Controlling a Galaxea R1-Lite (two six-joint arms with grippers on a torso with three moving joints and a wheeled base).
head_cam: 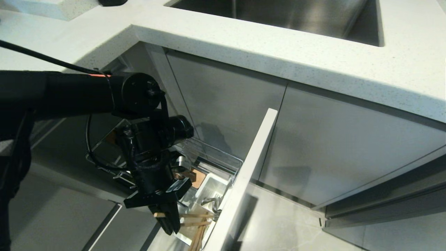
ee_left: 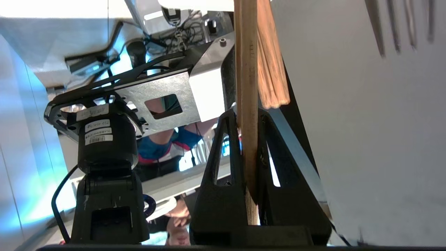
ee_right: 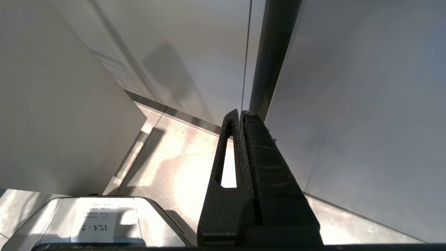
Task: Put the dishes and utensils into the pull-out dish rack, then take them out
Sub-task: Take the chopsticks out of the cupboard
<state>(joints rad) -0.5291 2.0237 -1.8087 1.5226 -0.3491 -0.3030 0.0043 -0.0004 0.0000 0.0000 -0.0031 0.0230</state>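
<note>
Upside-down "VLA - 9" printed on a white paper label (ee_right: 93, 223) stuck to a grey box (ee_right: 52, 223), seen from the right wrist. Small white barcode stickers (ee_left: 97, 130) on a black cylindrical motor (ee_left: 106, 146), seen from the left wrist; print too small to read.

Head view looking steeply down from above the countertop (head_cam: 313, 45) onto the pull-out dish rack (head_cam: 240, 181). Left wrist view sitting close behind the left gripper (ee_left: 249, 118), sharing the chopsticks (ee_left: 249, 104) with head. Right wrist view facing cabinet fronts and floor
</note>
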